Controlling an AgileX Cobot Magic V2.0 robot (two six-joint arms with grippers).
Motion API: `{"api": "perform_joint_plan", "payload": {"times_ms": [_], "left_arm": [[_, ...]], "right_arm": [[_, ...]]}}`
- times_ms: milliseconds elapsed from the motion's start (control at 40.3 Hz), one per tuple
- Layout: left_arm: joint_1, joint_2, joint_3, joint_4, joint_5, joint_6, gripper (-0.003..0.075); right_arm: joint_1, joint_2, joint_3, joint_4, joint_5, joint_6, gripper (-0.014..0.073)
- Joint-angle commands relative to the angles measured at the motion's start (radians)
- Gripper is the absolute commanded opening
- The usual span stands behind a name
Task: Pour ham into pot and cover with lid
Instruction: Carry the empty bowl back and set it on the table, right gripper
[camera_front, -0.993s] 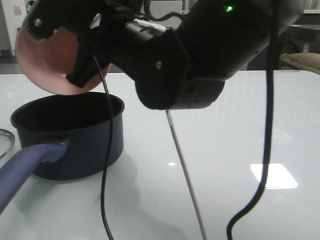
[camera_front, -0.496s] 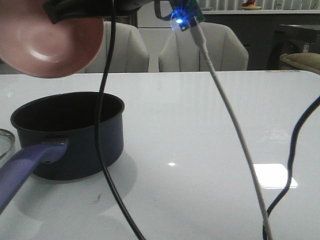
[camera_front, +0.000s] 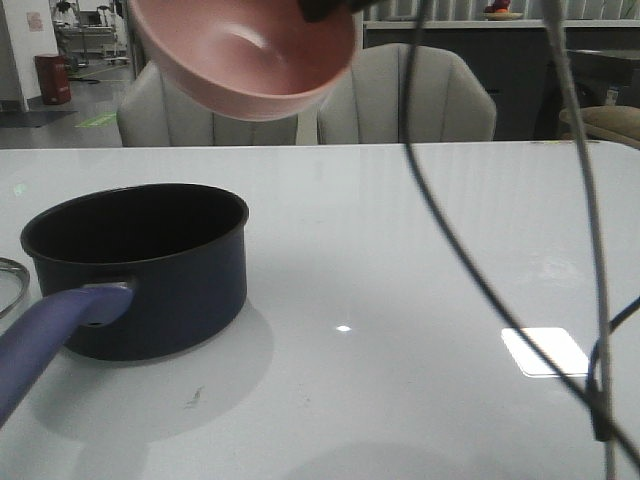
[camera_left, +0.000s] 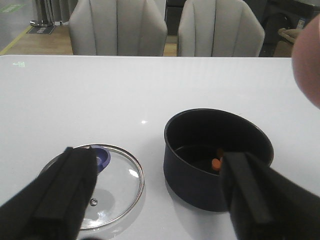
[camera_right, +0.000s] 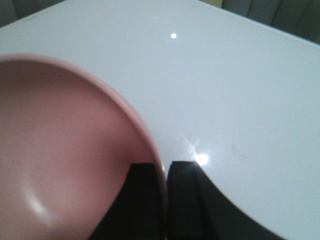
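Two small orange chunks of ham (camera_left: 216, 161) show on the black floor of the one pot (camera_front: 150, 268), at the lower middle of its opening in the left wrist view; whether more lie hidden behind the rim cannot be told. The pot stands upright at the left of the front view on the white table (camera_front: 420, 300), its single purple-blue handle (camera_front: 50, 335) running toward the lower left corner. One glass lid (camera_left: 102, 185) lies flat on the table just beside the pot, apart from it, its blue knob (camera_left: 101, 157) up; in the front view only a sliver of its metal rim shows at the left edge. One pink bowl (camera_front: 245, 55) hangs tilted in the upper middle of the front view, above and to the right of the pot, with nothing visible inside. The right gripper (camera_right: 164, 200) is clamped on that bowl's rim, one finger inside and one outside. The left gripper (camera_left: 155, 200) has its two dark fingers spread wide, holding nothing, above lid and pot. Two grey chairs (camera_front: 405, 100) stand behind the table.
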Motion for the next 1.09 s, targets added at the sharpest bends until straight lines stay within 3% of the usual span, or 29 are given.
{"api": "perform_joint_plan", "payload": {"times_ms": [0,174,347,447,844,1067], "left_arm": [[-0.010,0.011,-0.028,0.001,-0.072,0.000,0.0552],[-0.010,0.011,-0.028,0.001,-0.072,0.000,0.0552],[-0.010,0.011,-0.028,0.001,-0.072,0.000,0.0552],[-0.010,0.011,-0.028,0.001,-0.072,0.000,0.0552],[-0.010,0.011,-0.028,0.001,-0.072,0.000,0.0552],[-0.010,0.011,-0.028,0.001,-0.072,0.000,0.0552]], "right_arm": [[-0.096,-0.048,-0.033,0.000,0.068,0.007,0.0136],[-0.228,-0.038,-0.029,-0.093,0.123,0.075,0.0136],[-0.300,0.010,-0.029,-0.224,0.182,0.238,0.0136],[-0.315,0.061,-0.029,-0.252,0.228,0.299,0.0136],[-0.317,0.256,-0.033,-0.257,0.274,0.297,0.0139],[-0.327,0.288,-0.033,-0.257,0.245,0.299,0.0287]]}}
